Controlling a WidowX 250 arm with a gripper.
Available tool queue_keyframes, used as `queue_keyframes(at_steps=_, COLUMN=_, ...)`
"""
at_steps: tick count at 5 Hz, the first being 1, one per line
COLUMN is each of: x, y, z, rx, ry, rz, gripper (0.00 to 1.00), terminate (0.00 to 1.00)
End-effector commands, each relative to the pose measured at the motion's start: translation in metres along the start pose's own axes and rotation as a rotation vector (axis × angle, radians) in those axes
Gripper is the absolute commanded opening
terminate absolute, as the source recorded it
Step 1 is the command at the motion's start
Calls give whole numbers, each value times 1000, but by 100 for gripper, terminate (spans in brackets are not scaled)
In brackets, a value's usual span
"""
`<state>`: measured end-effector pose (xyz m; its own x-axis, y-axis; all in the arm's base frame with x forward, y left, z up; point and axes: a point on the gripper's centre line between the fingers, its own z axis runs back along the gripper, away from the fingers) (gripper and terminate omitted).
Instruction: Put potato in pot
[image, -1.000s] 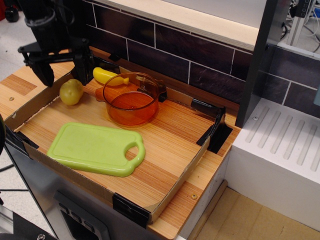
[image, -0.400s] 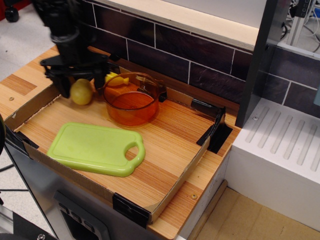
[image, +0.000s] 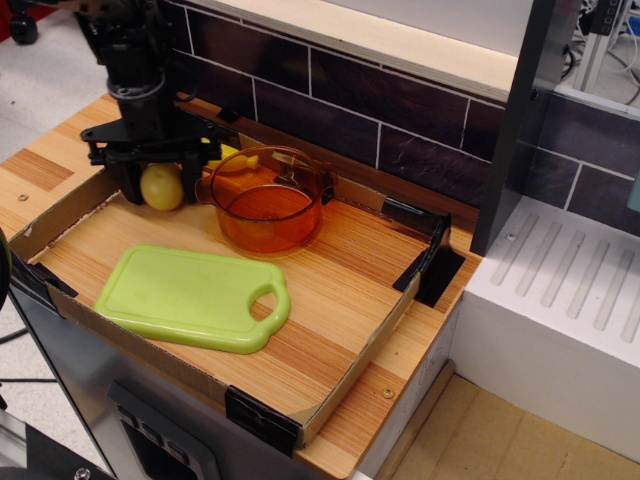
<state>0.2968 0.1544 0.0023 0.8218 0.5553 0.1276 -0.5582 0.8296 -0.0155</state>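
Observation:
The yellow-green potato (image: 162, 187) is at the back left of the wooden tray (image: 340, 270), low over its floor. My black gripper (image: 160, 180) comes down from above and its two fingers stand tight against the potato's left and right sides, shut on it. The translucent orange pot (image: 266, 200) stands upright and empty just right of the potato, almost touching the right finger (image: 192, 172).
A bright yellow banana-like piece (image: 236, 157) lies behind the pot, partly hidden. A lime-green cutting board (image: 190, 297) lies in the tray's front left. Low cardboard walls (image: 60, 212) ring the tray. A dark tiled wall (image: 400, 120) is behind, a white ribbed rack (image: 570, 290) to the right.
The gripper moved right and down from the tray's back left corner onto the potato. The potato shifted right toward the pot. The fingers have closed in on it.

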Motion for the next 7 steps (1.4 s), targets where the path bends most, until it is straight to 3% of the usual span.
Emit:
queue_keyframes(at_steps=1, x=11, y=9, z=20, rx=25, ry=-49, rz=40, gripper=0, terminate=0)
queue_keyframes(at_steps=2, x=18, y=14, z=55, rx=25, ry=-83, rz=127, gripper=0, terminate=0)
queue_keyframes(at_steps=3, x=19, y=2, z=94, rx=0, ry=-77, rz=164, gripper=0, terminate=0)
queue_keyframes(at_steps=4, x=12, y=-19, z=115, rx=-14, ry=-85, rz=158, gripper=0, terminate=0)
queue_keyframes(at_steps=5, x=-1, y=-52, z=112, rx=-29, ry=1, rz=102, gripper=0, terminate=0)
queue_keyframes(at_steps=6, x=-13, y=-76, z=104, rx=-33, ry=7, rz=47, gripper=0, terminate=0)
queue_keyframes(at_steps=7, x=-19, y=-80, z=90, rx=-7, ry=7, rz=32, gripper=100, terminate=0)
